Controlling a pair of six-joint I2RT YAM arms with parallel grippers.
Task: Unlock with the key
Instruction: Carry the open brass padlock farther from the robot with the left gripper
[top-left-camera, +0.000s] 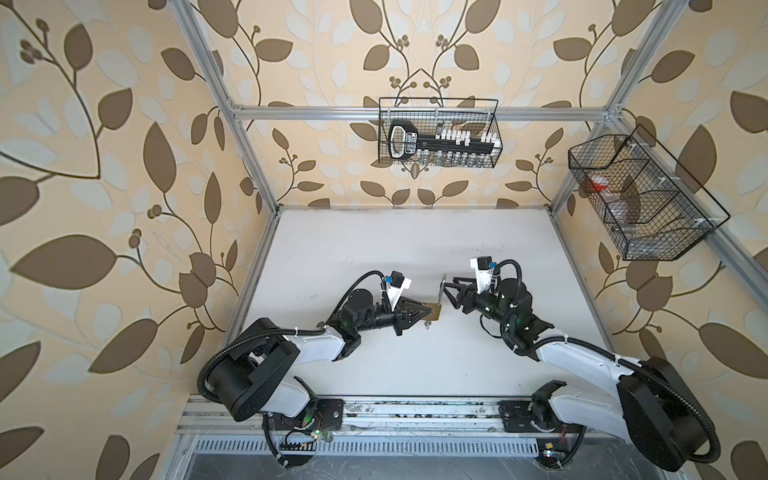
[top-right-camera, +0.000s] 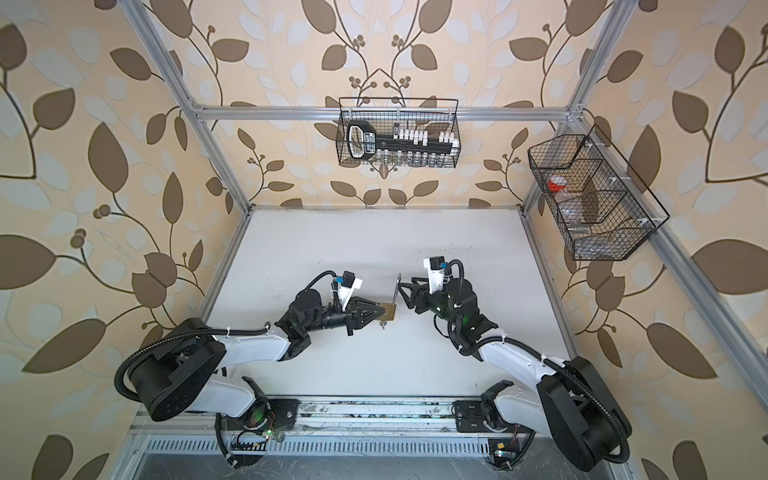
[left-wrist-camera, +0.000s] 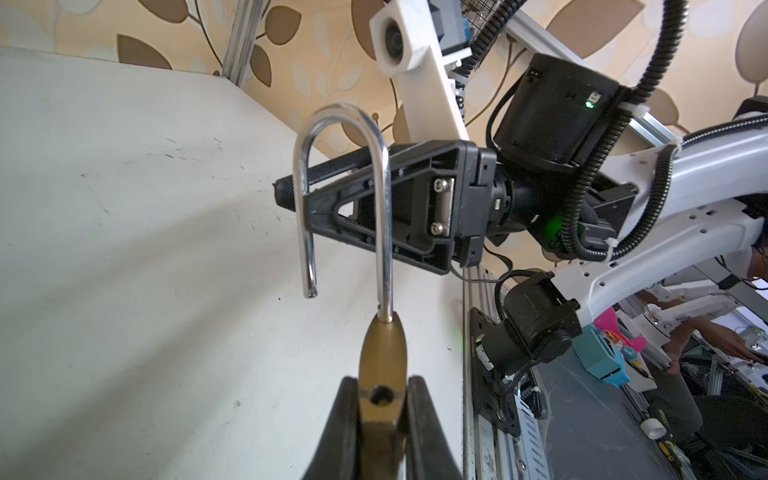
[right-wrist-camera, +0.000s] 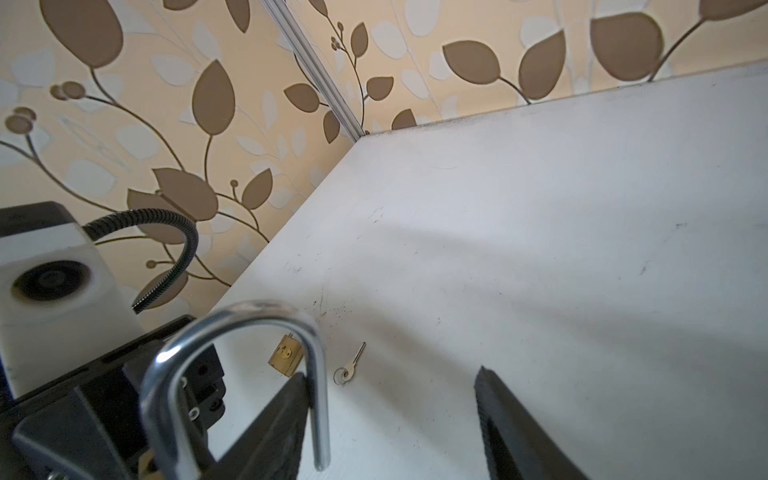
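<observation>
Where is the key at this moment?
In both top views the key sits in the lock, sticking out on the robot's side of the padlock held by the left gripper.

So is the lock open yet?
Looks done: one end of the shackle is out of the lock. The left gripper holds the lock; the right gripper is open by the shackle. The key is in the lock. Left: probably just setting the lock down.
</observation>
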